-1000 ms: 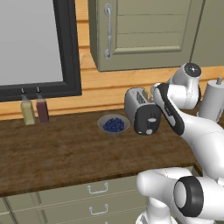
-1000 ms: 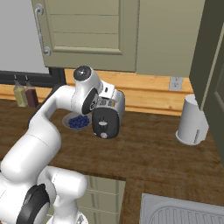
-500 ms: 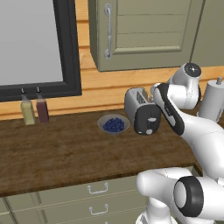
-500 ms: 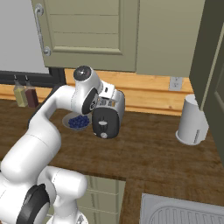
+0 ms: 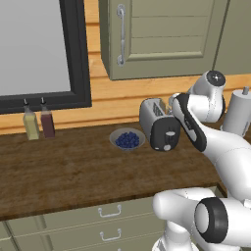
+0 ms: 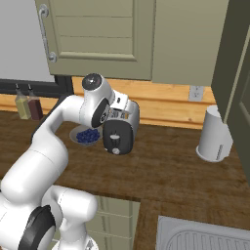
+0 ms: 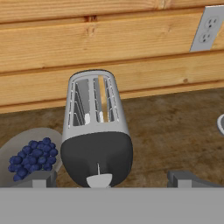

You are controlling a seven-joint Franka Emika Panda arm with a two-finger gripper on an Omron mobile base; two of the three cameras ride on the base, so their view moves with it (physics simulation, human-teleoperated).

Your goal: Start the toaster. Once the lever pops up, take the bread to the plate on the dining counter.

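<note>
Table (image 5: 63, 171): we are working over the dark wood-grain top with green drawers below; it is carrying everything here, set against the plank wall so the toaster is sitting near the wall outlet (image 7: 206, 29).
Arm (image 6: 49, 141): we are reaching forward and bending down over the toaster, which we judge is keeping the hand still above its black end face after the downward push, waiting for the lever to pop up.
Toaster (image 5: 158, 125): it is standing upright near the wall, slots up, black end face turned toward us, so the lever is facing the hand.
Bowl of blue berries (image 5: 127, 140): it is sitting just beside the toaster, apart from it and not in the way of the press.
Bread (image 7: 103, 98): a tan slice is standing in one slot, in the hand view, already being toasted.
Pincer (image 7: 111, 179): we are holding the fingers spread wide with nothing between them, straddling the end face.
Lever (image 7: 99, 180): the pale tab is lying low between the fingertips, seemingly already pressed down.
Plate: we are not seeing it from here.
</note>
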